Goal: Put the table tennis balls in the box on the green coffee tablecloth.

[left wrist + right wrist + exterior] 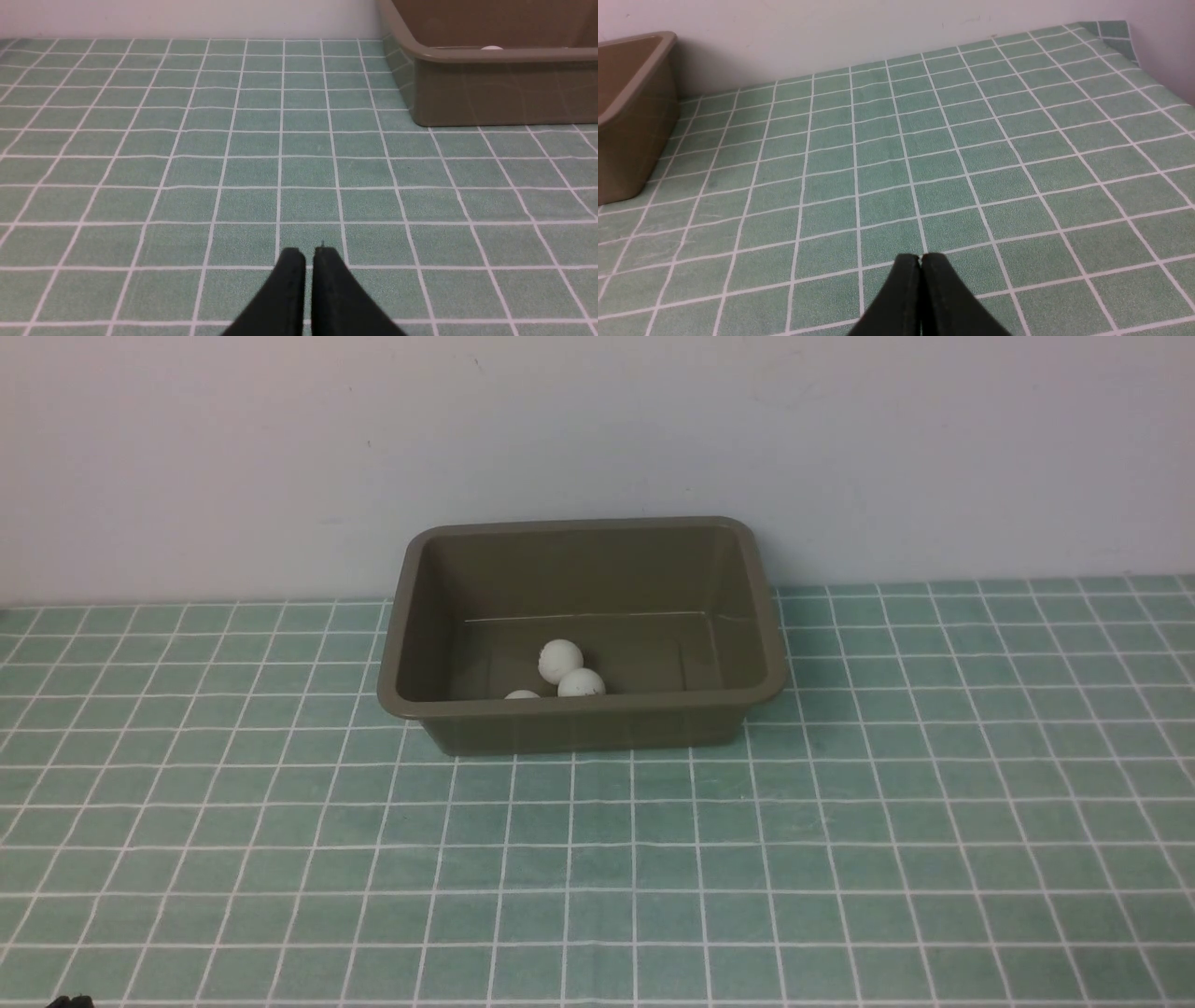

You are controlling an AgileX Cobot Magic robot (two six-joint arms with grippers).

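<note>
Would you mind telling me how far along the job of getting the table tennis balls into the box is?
It looks finished. Done: three table tennis balls lie inside the box, near its front wall, the third mostly hidden by the rim. In hand: nothing; the left claw and right claw are both shut and empty above the green coffee tablecloth. Left: no ball shows on the cloth in any view.

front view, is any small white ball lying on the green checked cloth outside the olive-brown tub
No, all three small white balls sit inside the olive-brown plastic tub; the teal-green checked cloth holds none.
</note>
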